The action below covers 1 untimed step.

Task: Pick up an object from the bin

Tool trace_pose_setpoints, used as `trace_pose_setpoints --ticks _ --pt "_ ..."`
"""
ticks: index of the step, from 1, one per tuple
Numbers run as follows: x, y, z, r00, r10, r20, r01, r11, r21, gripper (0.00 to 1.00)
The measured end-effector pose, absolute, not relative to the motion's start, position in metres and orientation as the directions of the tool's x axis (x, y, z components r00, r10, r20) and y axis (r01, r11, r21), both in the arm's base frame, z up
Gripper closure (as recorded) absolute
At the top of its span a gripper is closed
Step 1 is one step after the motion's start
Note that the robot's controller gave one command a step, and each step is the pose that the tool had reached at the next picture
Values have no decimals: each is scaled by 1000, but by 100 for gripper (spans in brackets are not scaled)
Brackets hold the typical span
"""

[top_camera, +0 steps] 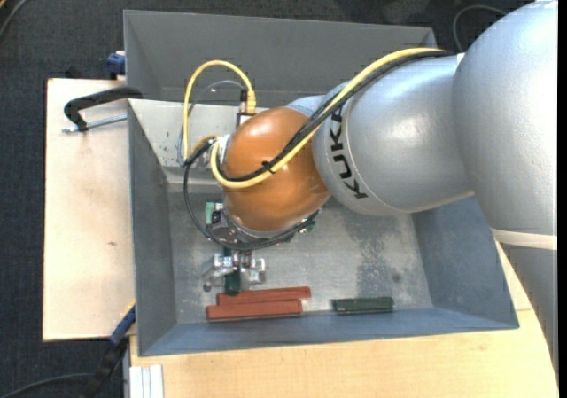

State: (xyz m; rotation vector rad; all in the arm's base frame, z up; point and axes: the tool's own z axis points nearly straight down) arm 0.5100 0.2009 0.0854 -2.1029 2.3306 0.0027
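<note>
At the near wall of the bin (399, 327) a long red-brown bar (259, 303) lies flat, my gripper (234, 272) just on the far side of its left half; a dark green bar (362, 305) lies to its right. The red-brown bar looks stiff, light, not fragile; best pinched across its narrow width, mid-length. Can't tell if the gripper is spread or pressed together, or touching anything.

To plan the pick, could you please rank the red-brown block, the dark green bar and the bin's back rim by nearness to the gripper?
1. Red-brown block, just beside the gripper.
2. Dark green bar, front right.
3. Bin's back rim, far side.
</note>
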Motion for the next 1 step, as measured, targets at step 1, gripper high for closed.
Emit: trace_pose_setpoints --ticks 1 --pt "536 171 220 -54 -999 -6 -998 54 -13 100"
